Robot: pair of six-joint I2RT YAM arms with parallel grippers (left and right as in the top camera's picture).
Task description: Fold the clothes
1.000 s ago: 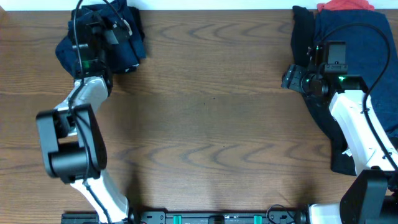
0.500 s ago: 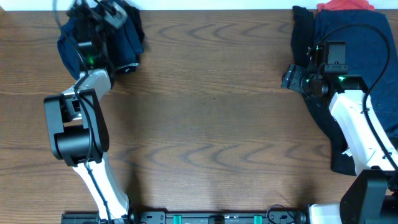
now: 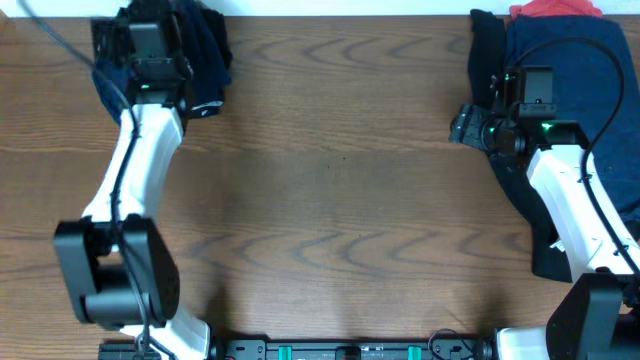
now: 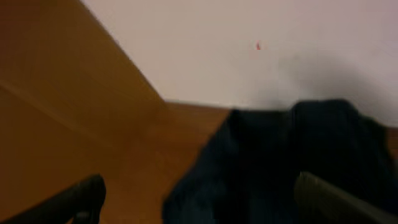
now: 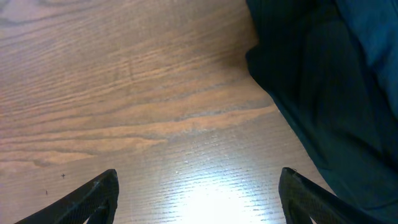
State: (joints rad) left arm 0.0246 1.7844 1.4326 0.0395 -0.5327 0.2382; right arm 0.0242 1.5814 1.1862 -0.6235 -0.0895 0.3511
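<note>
While the left gripper (image 4: 199, 199) hangs over the bundled navy garment (image 3: 205, 60) at the far left corner of the table (image 3: 330, 180), its jaws stand wide, gripping nothing. Right gripper (image 5: 199, 190): jaws wide, empty, above bare wood just left of the clothes pile (image 3: 600, 90) at far right. Red garment (image 3: 555, 9) lies at that pile's far edge.
</note>
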